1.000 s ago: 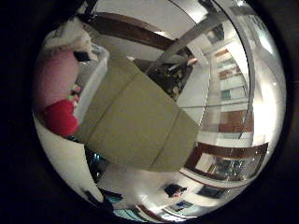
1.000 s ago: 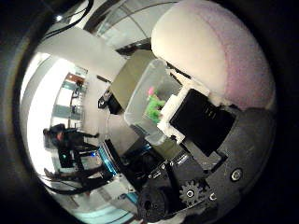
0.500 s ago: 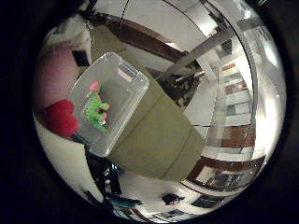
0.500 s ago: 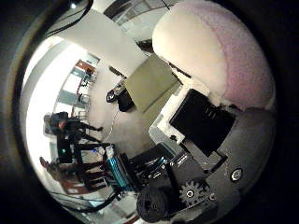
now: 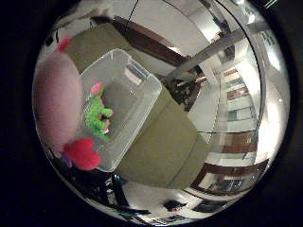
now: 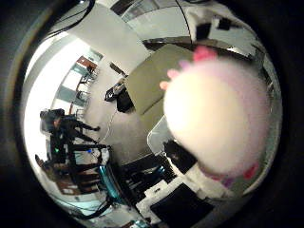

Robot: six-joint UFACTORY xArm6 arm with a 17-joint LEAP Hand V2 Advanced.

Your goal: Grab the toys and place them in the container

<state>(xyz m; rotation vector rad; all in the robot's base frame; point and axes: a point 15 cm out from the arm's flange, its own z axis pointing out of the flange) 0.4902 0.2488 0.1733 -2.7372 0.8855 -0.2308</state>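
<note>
A green toy already lies in the clear container, the pink plush hangs close above it, and I cannot tell how the fingers sit.

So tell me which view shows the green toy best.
The little finger side palm view: the green toy lies in plain sight inside the clear container. The thumb side view shows none of it; the pink plush fills that view.

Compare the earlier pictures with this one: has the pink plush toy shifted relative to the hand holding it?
Yes. The pink plush toy has swung across the black pad it earlier sat beside.
</note>
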